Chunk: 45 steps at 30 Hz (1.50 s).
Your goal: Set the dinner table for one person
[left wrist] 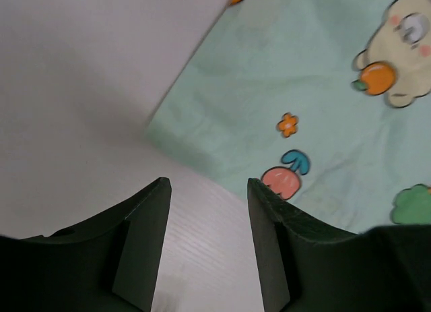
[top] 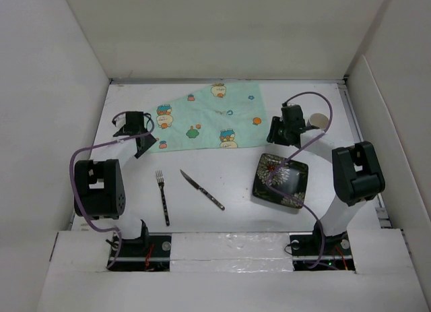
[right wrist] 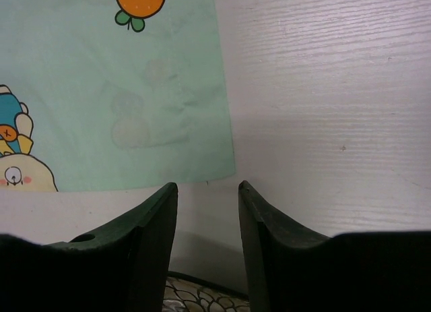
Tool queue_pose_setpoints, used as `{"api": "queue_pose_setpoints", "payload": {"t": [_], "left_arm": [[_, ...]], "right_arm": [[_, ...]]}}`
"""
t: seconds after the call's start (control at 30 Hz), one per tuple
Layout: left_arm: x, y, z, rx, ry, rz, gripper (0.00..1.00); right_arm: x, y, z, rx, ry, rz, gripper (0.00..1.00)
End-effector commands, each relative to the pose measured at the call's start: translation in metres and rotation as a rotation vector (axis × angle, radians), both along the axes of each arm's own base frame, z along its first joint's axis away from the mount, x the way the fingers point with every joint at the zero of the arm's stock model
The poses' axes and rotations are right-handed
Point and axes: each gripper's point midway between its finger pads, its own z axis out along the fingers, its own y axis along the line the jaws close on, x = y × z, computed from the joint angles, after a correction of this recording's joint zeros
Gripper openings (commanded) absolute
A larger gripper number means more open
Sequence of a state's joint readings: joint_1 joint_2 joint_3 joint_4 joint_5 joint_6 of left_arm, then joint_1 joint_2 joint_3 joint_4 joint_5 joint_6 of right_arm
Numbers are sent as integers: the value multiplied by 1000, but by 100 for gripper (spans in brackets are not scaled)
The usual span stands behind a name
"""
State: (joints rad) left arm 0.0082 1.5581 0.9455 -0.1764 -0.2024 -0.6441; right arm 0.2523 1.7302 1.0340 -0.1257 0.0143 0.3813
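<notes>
The dinner table (top: 229,221), flat matte white, is seen filling the enclosure beneath every item; it is walled by white panels (top: 47,89) at the left, far and right. Bare surface is left open along the left wall, and between the cutlery and the near edge.

The left arm is folded at the elbow, with its wrist reaching toward the far left. The left gripper (left wrist: 207,191) is held low over the table, its dark fingers apart with nothing between them, just short of the near-left corner of the placemat (top: 202,120).

A metal fork (top: 162,197) is laid near centre-left, tines toward the far side. A dark-handled knife (top: 202,189) is laid diagonally just beside it, not touching.

The placemat, mint-green cloth printed with cartoon animals and lightly creased, is spread askew at the far centre.

A square black plate (top: 281,180), glossy and floral-patterned, is set right of centre, apart from the placemat.

The right arm is raised and bent forward. The right gripper (right wrist: 207,191) is parted and empty, pointed at the placemat's near-right corner, above the plate's far rim.

A small beige round object (top: 321,121), partly hidden by the arm, cannot be identified.
</notes>
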Motion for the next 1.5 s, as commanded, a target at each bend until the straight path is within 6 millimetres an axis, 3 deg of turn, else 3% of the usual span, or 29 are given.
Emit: {"api": "queue_pose_setpoints", "payload": {"t": [0.0,0.13,0.27,0.57,0.87,1.03,1.1,1.23,1.47], "left_arm": [[-17,-6,-20,-62,51,45,46],[-23,0,-25,-53,41,100,55],[-20,5,-23,-27,28,116,56],[-13,16,-41,5,53,195,41],[-8,21,-51,30,75,216,40],[-2,18,-53,20,70,192,13],[2,18,-49,21,57,185,0],[9,22,-29,49,14,169,0],[20,19,24,40,-135,136,0]], "right_arm": [[8,5,8,-13,-11,34,47],[8,10,4,-51,18,56,49],[8,9,3,-53,25,52,49],[6,23,3,9,15,98,49],[11,22,1,24,11,87,49],[15,24,1,31,13,89,50],[14,24,0,32,16,91,51],[15,22,1,39,24,87,63],[15,7,0,-13,70,25,63]]}}
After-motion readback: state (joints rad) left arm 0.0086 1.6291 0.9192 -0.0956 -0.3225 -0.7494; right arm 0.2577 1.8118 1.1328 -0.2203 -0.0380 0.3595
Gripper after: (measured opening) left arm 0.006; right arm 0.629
